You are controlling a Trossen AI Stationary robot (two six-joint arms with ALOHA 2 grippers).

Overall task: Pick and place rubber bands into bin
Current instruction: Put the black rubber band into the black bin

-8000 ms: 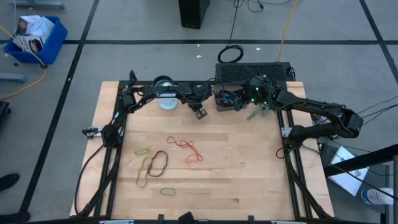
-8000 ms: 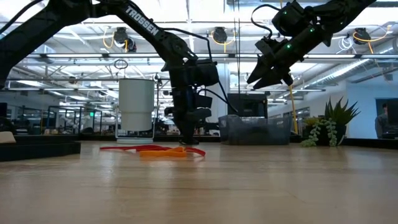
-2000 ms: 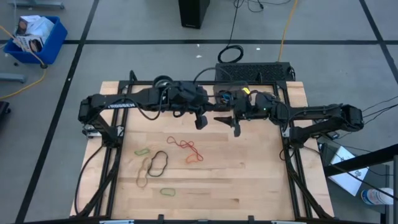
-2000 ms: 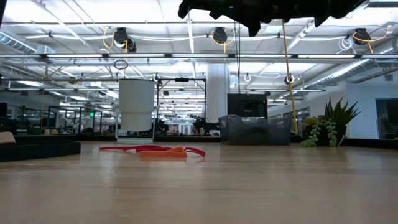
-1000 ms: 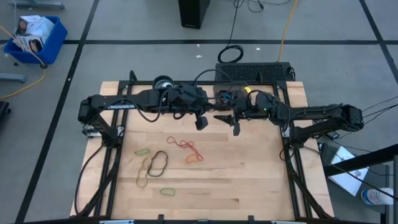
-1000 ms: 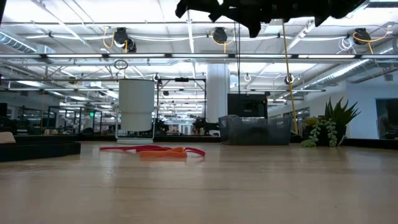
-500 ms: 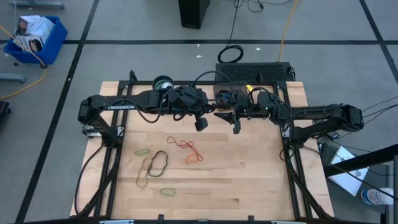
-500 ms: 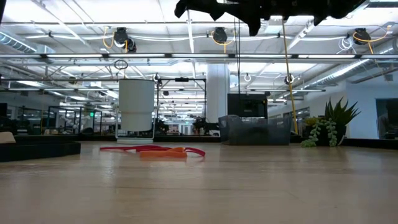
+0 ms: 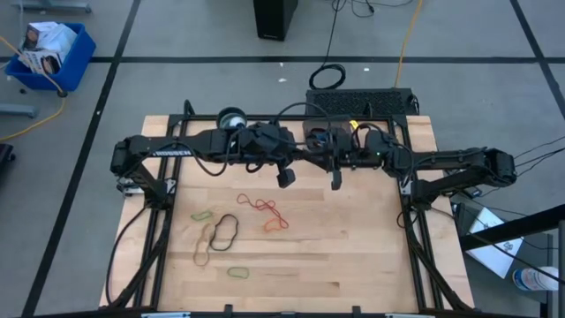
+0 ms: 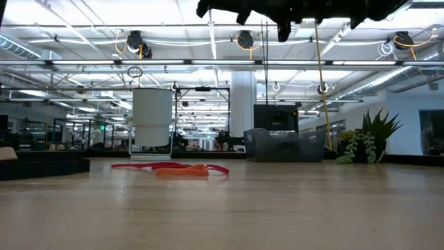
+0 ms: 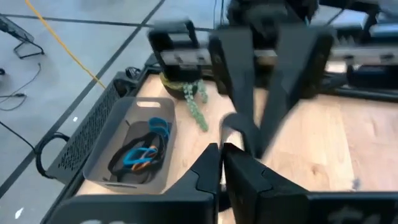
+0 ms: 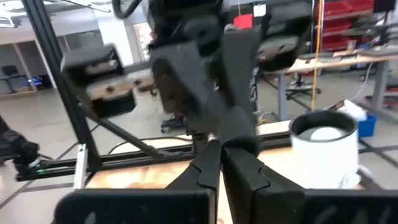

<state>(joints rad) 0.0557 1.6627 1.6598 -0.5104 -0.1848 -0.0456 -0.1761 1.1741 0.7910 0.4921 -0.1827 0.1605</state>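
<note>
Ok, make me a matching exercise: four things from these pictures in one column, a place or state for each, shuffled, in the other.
Things:
1. bin
2. black rubber band
3. right gripper
4. white cup

Places or states:
A. shut, held high over the table
B. standing at the table's far edge
C. holding blue, black and orange bands
D. lying loose on the wood, near the tan one

Pairs: 1-C, 2-D, 3-A, 4-B
</note>
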